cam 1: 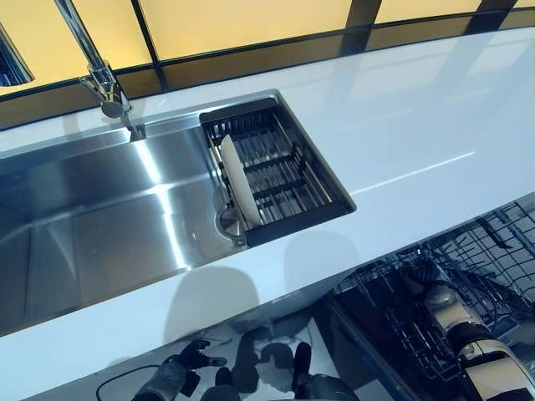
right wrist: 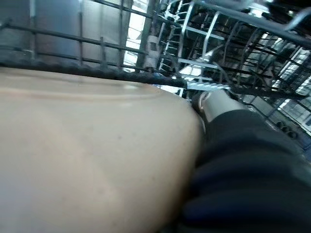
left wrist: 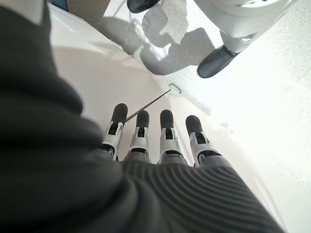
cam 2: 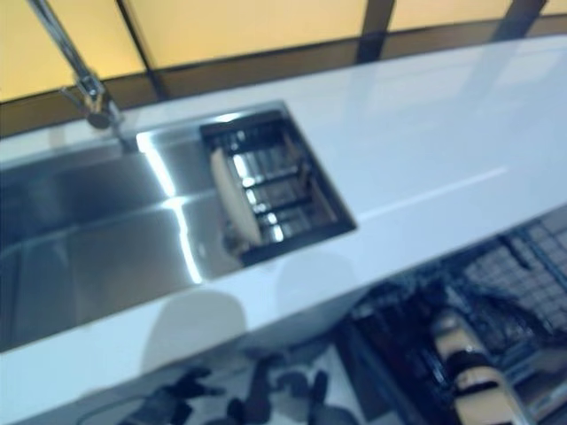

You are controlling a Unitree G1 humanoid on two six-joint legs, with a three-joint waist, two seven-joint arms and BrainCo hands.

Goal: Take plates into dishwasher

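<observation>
Down in the dishwasher rack (cam 1: 468, 276), the right hand (right wrist: 214, 104) carries a cream plate (right wrist: 92, 160) that fills its wrist view; its fingers are closed on the plate. Wire tines stand just beyond the rim, so the plate is probably being brought to a slot. Below the tabletop (cam 1: 401, 125) edge the left hand (left wrist: 155, 141) hangs idle, fingers straight and empty. Another plate (cam 1: 236, 182) stands on edge in the drainer basket (cam 1: 322, 180) inside the sink (cam 1: 92, 225), awaiting pickup.
</observation>
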